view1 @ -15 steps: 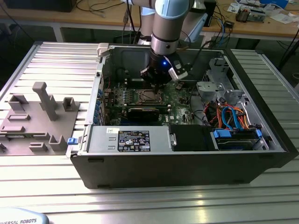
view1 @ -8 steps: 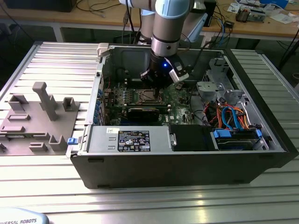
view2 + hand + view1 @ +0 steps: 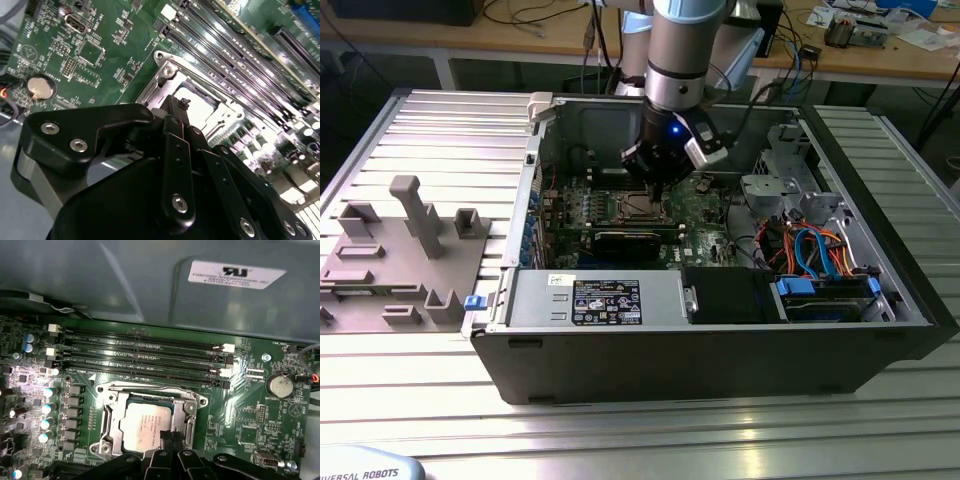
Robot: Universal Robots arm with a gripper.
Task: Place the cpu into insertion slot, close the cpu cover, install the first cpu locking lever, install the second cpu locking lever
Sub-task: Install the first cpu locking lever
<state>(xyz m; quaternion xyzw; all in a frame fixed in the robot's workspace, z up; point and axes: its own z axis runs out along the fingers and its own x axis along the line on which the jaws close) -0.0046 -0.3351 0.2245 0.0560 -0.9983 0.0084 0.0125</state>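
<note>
The cpu [image 3: 145,421] lies flat in the insertion slot [image 3: 642,205] on the green board, its silvery top showing. The cpu cover [image 3: 113,421] is down over it, framing the chip through its window. A thin metal lever [image 3: 150,388] runs along the socket edge nearest the memory slots. My gripper [image 3: 170,436] is shut, its black fingertips pressed together just above the edge of the cpu [image 3: 202,107]. Nothing shows between them. The gripper [image 3: 181,104] hangs low over the socket, and the arm reaches straight down into the open case with the gripper [image 3: 655,185] at its end.
Long black memory slots [image 3: 145,354] run beside the socket, with a row of capacitors [image 3: 47,409] and a coin battery [image 3: 279,386] nearby. The case's grey wall [image 3: 140,285] stands close behind. A drive bay with blue and orange cables [image 3: 820,250] fills the exterior view's right; a grey fixture [image 3: 400,250] lies outside.
</note>
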